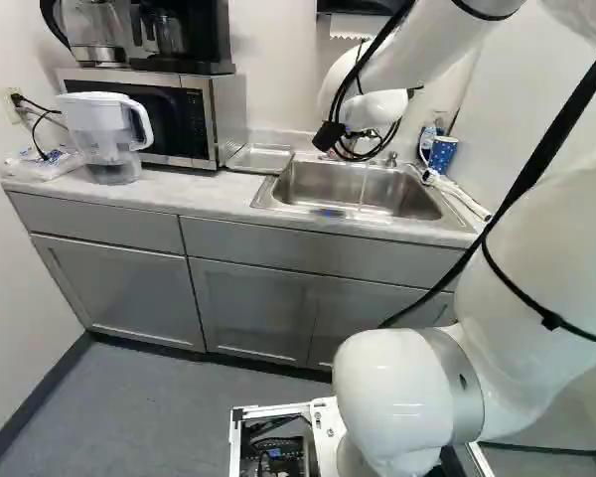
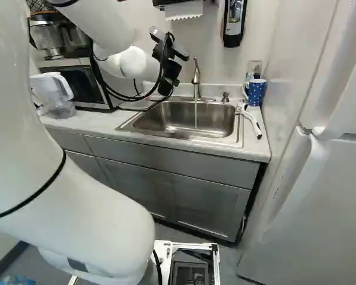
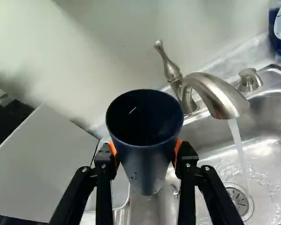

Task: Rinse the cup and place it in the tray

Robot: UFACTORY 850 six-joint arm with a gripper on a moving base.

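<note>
At upper left, a pitcher (image 1: 97,124) stands before the microwave (image 1: 198,109). In the upper middle, the tray (image 1: 260,159) lies beside the sink (image 1: 377,187). At right is the arm (image 1: 556,248).

The dark cup (image 3: 145,161) shows smooth, softly glossy walls against the matt black of my tool (image 2: 168,85). The faucet (image 3: 214,92) is sleek, shiny metal, the sink (image 2: 166,122) reflective metal. The pitcher (image 1: 94,124) is smooth, see-through plastic; the towel (image 2: 184,10), matt paper.
</note>
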